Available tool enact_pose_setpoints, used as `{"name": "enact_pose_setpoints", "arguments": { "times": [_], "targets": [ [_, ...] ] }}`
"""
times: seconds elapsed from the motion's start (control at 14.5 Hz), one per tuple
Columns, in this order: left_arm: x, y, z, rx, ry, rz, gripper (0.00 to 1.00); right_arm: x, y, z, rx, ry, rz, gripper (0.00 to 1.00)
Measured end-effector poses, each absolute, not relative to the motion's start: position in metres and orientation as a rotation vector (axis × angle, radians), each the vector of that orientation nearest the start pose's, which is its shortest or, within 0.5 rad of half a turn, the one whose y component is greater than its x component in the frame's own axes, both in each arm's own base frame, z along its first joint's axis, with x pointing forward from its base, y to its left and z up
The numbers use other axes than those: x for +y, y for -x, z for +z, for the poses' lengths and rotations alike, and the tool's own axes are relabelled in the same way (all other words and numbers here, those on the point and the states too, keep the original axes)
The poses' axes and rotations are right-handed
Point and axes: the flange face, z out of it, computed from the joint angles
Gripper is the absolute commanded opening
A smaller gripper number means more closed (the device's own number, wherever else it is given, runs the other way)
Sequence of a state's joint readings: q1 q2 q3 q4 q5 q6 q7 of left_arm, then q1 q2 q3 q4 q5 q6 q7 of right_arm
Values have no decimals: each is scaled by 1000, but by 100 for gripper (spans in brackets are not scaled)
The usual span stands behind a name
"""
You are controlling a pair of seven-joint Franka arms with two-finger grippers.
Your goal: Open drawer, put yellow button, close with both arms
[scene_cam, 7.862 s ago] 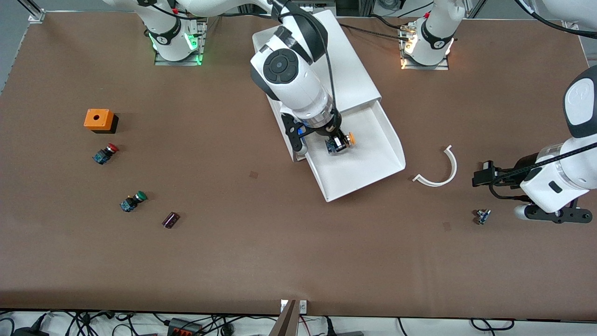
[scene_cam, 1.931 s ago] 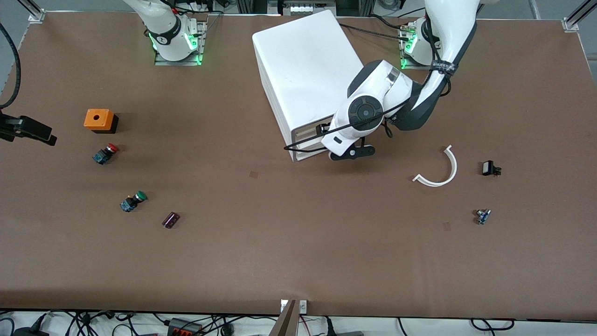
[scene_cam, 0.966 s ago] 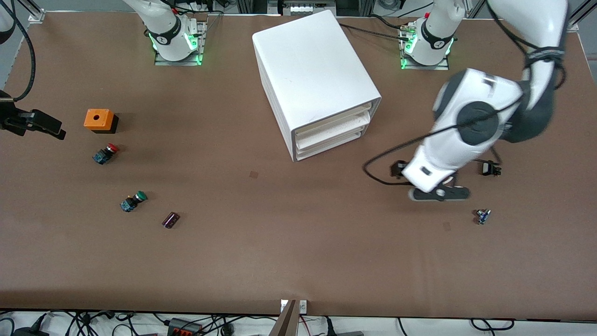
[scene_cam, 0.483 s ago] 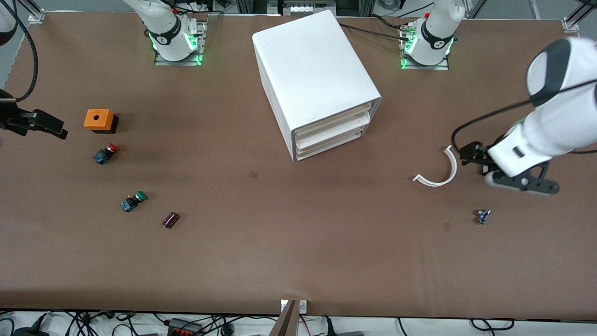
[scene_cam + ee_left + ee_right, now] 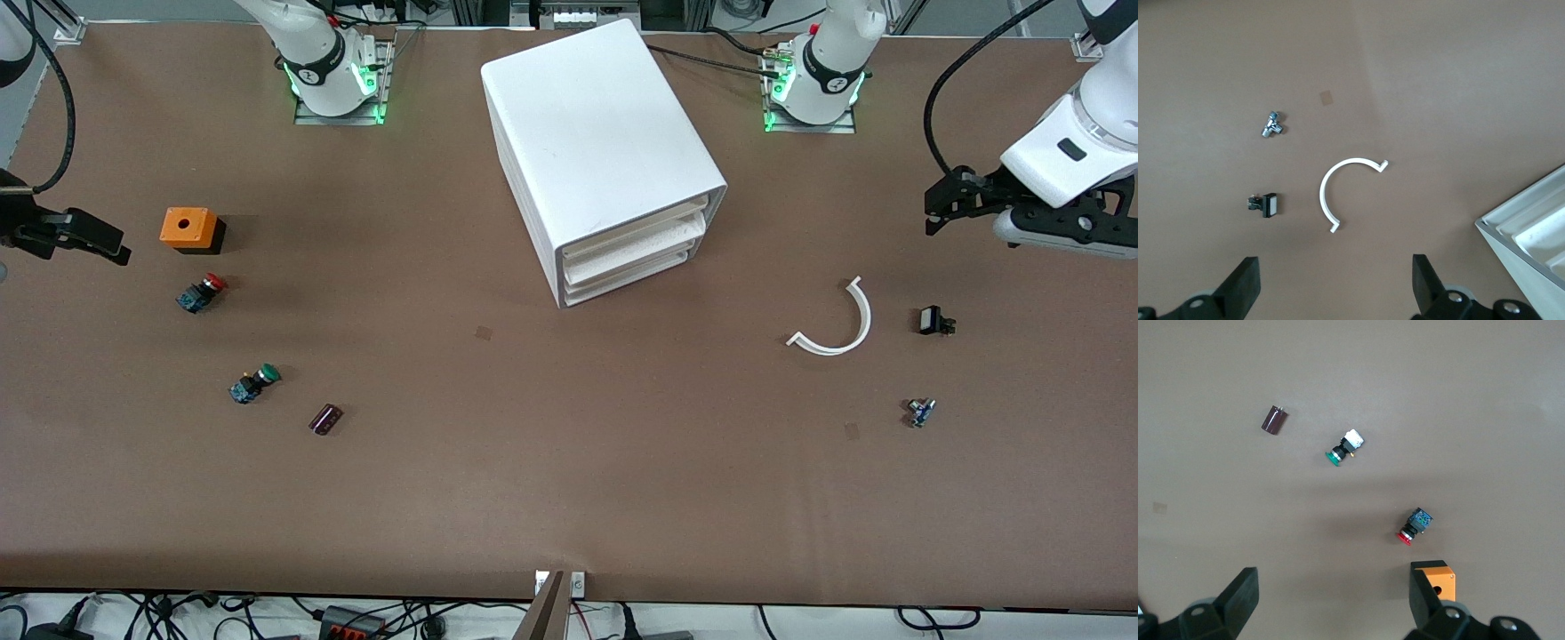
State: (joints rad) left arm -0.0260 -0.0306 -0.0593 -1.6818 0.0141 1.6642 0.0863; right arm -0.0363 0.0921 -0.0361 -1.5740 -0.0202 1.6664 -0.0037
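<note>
The white cabinet (image 5: 596, 133) stands mid-table with all three drawers pushed in; the top drawer (image 5: 633, 231) is flush with the two below. The yellow button is hidden. My left gripper (image 5: 1336, 283) hangs open and empty over bare table at the left arm's end, its hand (image 5: 1062, 169) high in the air. A corner of the cabinet (image 5: 1531, 227) shows in the left wrist view. My right gripper (image 5: 1335, 593) is open and empty over the right arm's end, beside the orange box (image 5: 1438, 581).
At the right arm's end lie the orange box (image 5: 187, 228), a red-capped button (image 5: 201, 292), a green-capped button (image 5: 253, 383) and a dark cylinder (image 5: 325, 419). At the left arm's end lie a white curved strip (image 5: 840, 324), a small black part (image 5: 932, 320) and a small metal part (image 5: 920, 412).
My left arm has swung away from the curved strip toward the table's edge at its own end. The right arm has moved from the cabinet back to its own end. The drawer that was open is now shut.
</note>
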Motion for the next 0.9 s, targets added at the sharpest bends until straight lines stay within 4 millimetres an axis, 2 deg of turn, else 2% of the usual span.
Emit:
{"name": "enact_pose_setpoints", "arguments": {
  "times": [0.21,0.9],
  "targets": [
    [-49,-548,588,274,3121,29,100,-43,-588,579,103,3163,1,100],
    [-52,-545,586,283,3122,59,100,-40,-588,579,92,3164,1,100]
  ]
}}
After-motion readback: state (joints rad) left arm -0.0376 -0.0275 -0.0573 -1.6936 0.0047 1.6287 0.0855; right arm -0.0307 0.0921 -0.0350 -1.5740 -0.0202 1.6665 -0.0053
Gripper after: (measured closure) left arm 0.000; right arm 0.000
